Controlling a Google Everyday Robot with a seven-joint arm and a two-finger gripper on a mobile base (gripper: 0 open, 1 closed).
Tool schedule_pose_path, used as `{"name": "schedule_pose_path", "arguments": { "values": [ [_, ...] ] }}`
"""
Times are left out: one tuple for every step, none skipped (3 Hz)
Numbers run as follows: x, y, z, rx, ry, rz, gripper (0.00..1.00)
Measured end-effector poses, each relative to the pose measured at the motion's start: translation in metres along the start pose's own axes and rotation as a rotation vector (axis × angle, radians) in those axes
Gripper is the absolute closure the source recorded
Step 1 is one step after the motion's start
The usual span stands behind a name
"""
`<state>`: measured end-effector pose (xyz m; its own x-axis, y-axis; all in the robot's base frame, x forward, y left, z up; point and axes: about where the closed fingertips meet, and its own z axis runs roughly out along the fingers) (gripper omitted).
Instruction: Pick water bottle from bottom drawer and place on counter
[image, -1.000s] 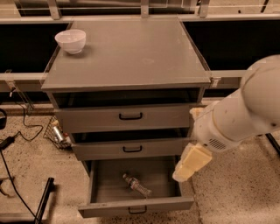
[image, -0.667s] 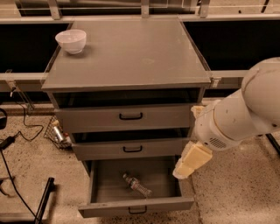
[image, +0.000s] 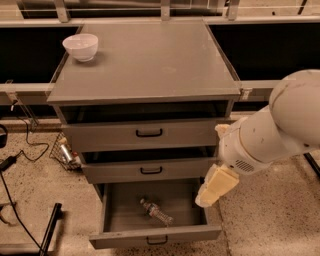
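The bottom drawer (image: 155, 236) is pulled open. The water bottle (image: 156, 211), clear and crinkled with a dark label band, lies on its side on the drawer floor. The counter (image: 150, 60) is the flat grey cabinet top. My gripper (image: 212, 187), cream-coloured, hangs from the white arm (image: 280, 130) at the drawer's right edge. It is to the right of the bottle, a little above it and apart from it.
A white bowl (image: 80, 46) stands at the counter's back left corner. Two shallower drawers (image: 145, 132) above the bottom one stand slightly ajar. A wire basket with small bottles (image: 66, 152) and black cables (image: 15, 157) lie on the floor to the left.
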<state>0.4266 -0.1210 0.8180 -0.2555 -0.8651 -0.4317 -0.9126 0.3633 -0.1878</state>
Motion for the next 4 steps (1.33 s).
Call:
{"name": "schedule_pose_path", "arguments": {
  "values": [
    [0.001, 0.007, 0.030, -0.030, -0.001, 0.008, 0.00],
    [0.006, 0.014, 0.068, -0.050, 0.001, 0.024, 0.00],
    [0.012, 0.030, 0.115, -0.062, -0.006, 0.030, 0.00],
    [0.019, 0.046, 0.179, -0.057, -0.041, 0.053, 0.00]
  ]
}}
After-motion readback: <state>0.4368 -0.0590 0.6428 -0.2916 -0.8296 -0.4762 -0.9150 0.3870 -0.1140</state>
